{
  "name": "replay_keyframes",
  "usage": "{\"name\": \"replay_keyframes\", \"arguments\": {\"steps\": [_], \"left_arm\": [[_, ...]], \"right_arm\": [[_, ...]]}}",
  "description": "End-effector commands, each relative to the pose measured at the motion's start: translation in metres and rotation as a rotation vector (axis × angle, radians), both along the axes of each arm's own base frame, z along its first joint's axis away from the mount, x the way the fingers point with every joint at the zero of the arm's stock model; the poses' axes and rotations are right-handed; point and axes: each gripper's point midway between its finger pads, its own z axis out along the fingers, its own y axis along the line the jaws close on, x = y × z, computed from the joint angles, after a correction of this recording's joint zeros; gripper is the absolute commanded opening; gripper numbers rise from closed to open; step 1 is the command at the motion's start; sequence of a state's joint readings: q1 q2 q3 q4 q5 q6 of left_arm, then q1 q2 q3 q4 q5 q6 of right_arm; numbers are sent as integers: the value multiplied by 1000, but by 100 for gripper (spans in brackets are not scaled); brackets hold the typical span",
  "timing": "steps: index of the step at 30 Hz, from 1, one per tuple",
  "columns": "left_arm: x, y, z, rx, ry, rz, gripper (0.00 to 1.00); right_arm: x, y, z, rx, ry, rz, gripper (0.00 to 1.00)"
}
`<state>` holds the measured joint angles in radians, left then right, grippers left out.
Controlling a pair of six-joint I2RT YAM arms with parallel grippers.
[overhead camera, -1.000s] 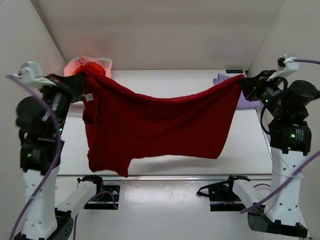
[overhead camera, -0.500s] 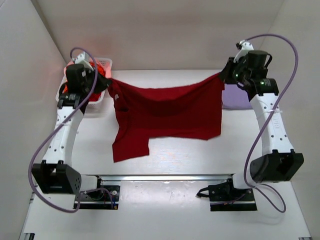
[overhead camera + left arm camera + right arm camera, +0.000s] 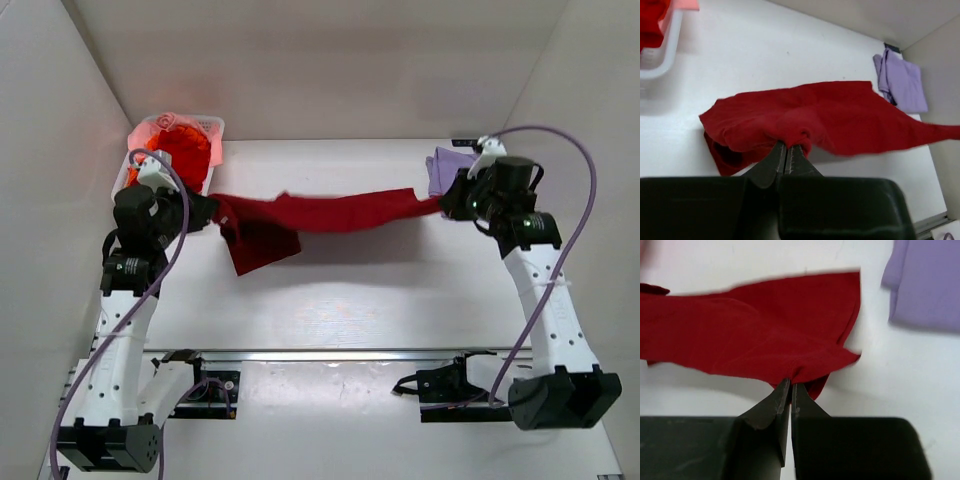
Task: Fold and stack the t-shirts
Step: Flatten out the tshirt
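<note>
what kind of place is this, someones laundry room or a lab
Most likely a robot lab test cell, not a home. Plain white panels wall in a bare white table. The left gripper and right gripper stretch a large dark red cloth t-shirt between them. A white plastic basket sits in the far corner.

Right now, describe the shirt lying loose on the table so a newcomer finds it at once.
Look at the table's far right corner, past the right fingers. The pale lavender shirt lies there; the dark red one is stretched between the arms, and orange ones fill the basket.
</note>
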<state>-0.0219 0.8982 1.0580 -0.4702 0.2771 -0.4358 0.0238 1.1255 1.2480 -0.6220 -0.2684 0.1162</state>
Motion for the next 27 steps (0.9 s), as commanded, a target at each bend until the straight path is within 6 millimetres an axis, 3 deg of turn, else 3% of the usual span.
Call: {"name": "replay_keyframes", "arguments": {"steps": [1, 4, 5, 6, 7, 9, 10, 11, 17, 19, 20, 22, 23, 24, 25, 26, 27], "left_arm": [[-19, 8, 31, 56, -96, 32, 0], [-32, 6, 96, 41, -201, 33, 0], [-29, 3, 101, 43, -198, 22, 0], [-32, 0, 119, 43, -223, 10, 0], [-35, -1, 135, 37, -258, 8, 0], [-22, -2, 135, 40, -244, 1, 0], [-15, 0, 131, 40, -240, 13, 0], [8, -3, 106, 36, -191, 4, 0], [81, -23, 10, -49, 34, -95, 0], [106, -24, -4, -60, 60, -85, 0], [117, -21, 13, -54, 25, -74, 0], [155, -25, 27, -65, 31, -85, 0], [165, -23, 34, -62, 24, -81, 0], [180, -23, 52, -72, 14, -93, 0], [194, -23, 54, -79, 23, -99, 0], [199, -23, 83, -80, -19, -102, 0], [198, -17, 123, -80, -93, -91, 0]], "right_arm": [[-31, -2, 37, -14, -128, -16, 0], [-49, -6, 87, 0, -244, -25, 0], [-55, -6, 106, 8, -280, -21, 0], [-56, -9, 119, 19, -305, -22, 0], [-57, -12, 124, 22, -308, -26, 0], [-48, -10, 125, 26, -296, 4, 1], [-43, -8, 127, 30, -301, 9, 0], [-24, -1, 110, 29, -259, 24, 0], [55, 28, 49, 23, -110, 105, 0], [80, 34, 41, 5, -90, 110, 0], [90, 35, 39, -8, -79, 107, 0], [133, 29, 46, -55, -75, 84, 0], [144, 32, 49, -62, -71, 90, 0], [161, 31, 68, -92, -92, 77, 0], [172, 32, 98, -102, -141, 60, 0], [172, 32, 125, -114, -220, 56, 0], [170, 30, 134, -94, -254, 52, 0]]}}
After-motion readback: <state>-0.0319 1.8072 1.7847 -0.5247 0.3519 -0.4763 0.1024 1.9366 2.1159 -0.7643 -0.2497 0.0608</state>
